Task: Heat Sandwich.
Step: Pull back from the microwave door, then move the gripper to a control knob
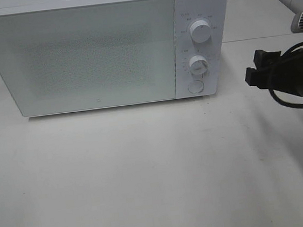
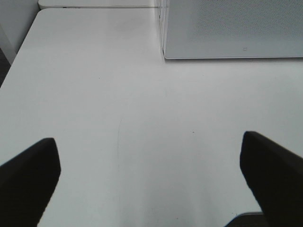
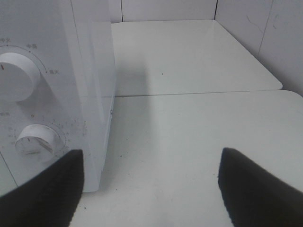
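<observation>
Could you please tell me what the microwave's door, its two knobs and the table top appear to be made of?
Microwave door: probably glass or glossy plastic, white, with a fine dotted mesh pattern.
Upper knob and lower knob: likely moulded white plastic, smooth with a soft sheen.
Table top: smooth white panel, perhaps laminate, with a dull sheen.

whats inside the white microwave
Nothing can be seen inside the boxy white microwave: its speckled door is shut and opaque, so any contents are hidden.
</observation>
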Controlling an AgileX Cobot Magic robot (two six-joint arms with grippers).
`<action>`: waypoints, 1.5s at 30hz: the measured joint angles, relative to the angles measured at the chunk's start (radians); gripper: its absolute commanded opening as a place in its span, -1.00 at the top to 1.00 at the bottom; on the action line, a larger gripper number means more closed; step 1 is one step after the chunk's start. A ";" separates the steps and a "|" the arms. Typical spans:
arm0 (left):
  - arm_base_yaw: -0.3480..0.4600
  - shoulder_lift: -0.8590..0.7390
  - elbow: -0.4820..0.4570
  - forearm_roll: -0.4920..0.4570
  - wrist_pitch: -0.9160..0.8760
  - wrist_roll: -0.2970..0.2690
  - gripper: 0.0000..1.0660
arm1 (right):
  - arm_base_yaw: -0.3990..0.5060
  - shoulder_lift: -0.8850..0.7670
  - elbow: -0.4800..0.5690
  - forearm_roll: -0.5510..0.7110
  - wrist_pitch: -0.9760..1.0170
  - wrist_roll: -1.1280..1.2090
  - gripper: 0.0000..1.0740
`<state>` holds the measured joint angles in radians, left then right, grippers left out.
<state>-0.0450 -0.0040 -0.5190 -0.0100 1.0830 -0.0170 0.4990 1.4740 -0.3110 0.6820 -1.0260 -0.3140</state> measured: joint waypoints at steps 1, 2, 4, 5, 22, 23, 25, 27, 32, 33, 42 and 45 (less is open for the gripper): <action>0.000 0.000 0.000 0.000 0.000 0.000 -0.84 | 0.037 0.031 -0.005 0.036 -0.037 -0.018 -0.41; 0.000 0.000 0.000 0.000 0.000 0.000 -0.84 | 0.055 0.046 -0.011 0.048 -0.048 -0.024 -0.41; 0.000 0.000 0.000 0.000 0.000 0.000 -0.84 | 0.068 0.059 -0.016 0.051 -0.057 -0.024 -0.41; 0.000 0.000 0.000 0.000 0.000 0.000 -0.84 | 0.083 0.075 -0.025 0.053 -0.066 -0.027 -0.41; 0.000 -0.001 0.000 0.000 0.000 0.000 -0.84 | 0.186 0.316 -0.218 0.104 -0.098 -0.041 -0.41; 0.000 -0.001 0.000 0.000 0.000 0.000 -0.84 | 0.186 0.336 -0.243 0.104 -0.098 -0.041 -0.41; 0.000 -0.001 0.000 0.000 0.000 0.000 -0.84 | 0.186 0.356 -0.265 0.104 -0.098 -0.041 -0.41; 0.000 -0.001 0.000 0.000 0.000 0.000 -0.84 | 0.186 0.368 -0.278 0.104 -0.098 -0.041 -0.41; 0.000 -0.001 0.000 0.000 0.000 0.000 -0.84 | 0.186 0.439 -0.343 0.105 -0.098 -0.041 -0.41; 0.000 -0.001 0.000 0.000 0.000 0.000 -0.84 | 0.186 0.451 -0.355 0.105 -0.098 -0.041 -0.41; 0.000 -0.001 0.000 0.000 0.000 0.000 -0.84 | 0.167 0.547 -0.459 0.103 -0.096 -0.041 -0.41; 0.000 -0.001 0.000 0.000 0.000 0.000 -0.84 | 0.154 0.564 -0.481 0.103 -0.095 -0.041 -0.41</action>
<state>-0.0450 -0.0050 -0.5190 -0.0100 1.0830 -0.0170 0.6530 2.0380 -0.7920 0.7850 -1.1210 -0.3550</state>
